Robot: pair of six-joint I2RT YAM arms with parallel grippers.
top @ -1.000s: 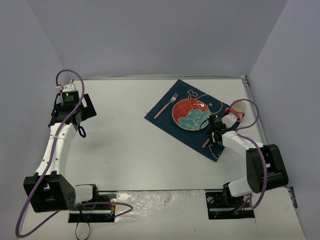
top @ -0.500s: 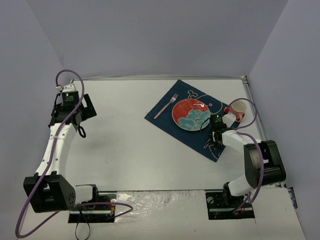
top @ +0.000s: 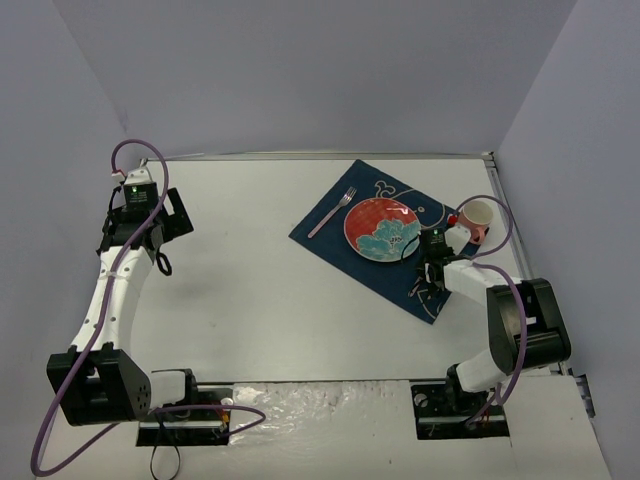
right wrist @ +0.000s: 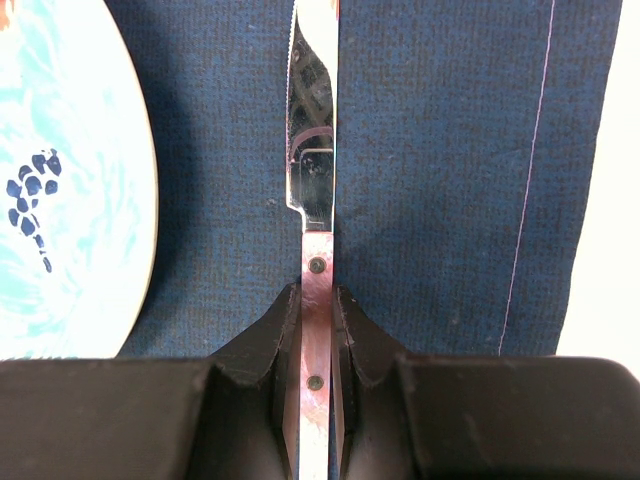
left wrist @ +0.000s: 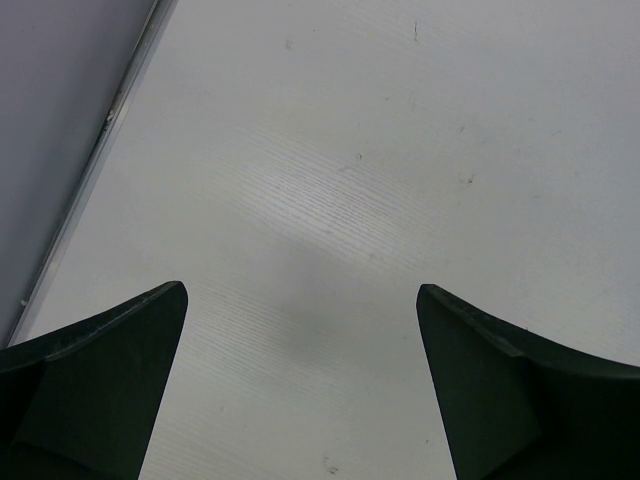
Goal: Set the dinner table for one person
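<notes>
1. From above, the dinner table [top: 250, 290] is big, white and flat, and it lies between pale purple walls [top: 300, 70].
   - A dark blue cloth [top: 345, 255] lies on its far right part. The white drawings on the cloth are too small to read.
   - A red and blue plate [top: 382, 228] sits on the cloth, and a fork [top: 332, 211] lies to its left.
   - A pink and white cup [top: 478, 217] stands on the cloth's right corner.
   - The left gripper [top: 150, 225] is far off on the left side. The right gripper [top: 425, 275] is low over the cloth, right of the plate.
2. The left wrist camera shows the left gripper [left wrist: 300, 380] with its dark fingers [left wrist: 90, 390] spread wide. They hold nothing above the bare white table [left wrist: 380, 150].
3. The right wrist camera shows the right gripper [right wrist: 316, 330] pinching the pink handle of a knife [right wrist: 312, 140].
   - The shiny blade points away along the cloth [right wrist: 440, 180], just beside the plate [right wrist: 70, 180].
</notes>
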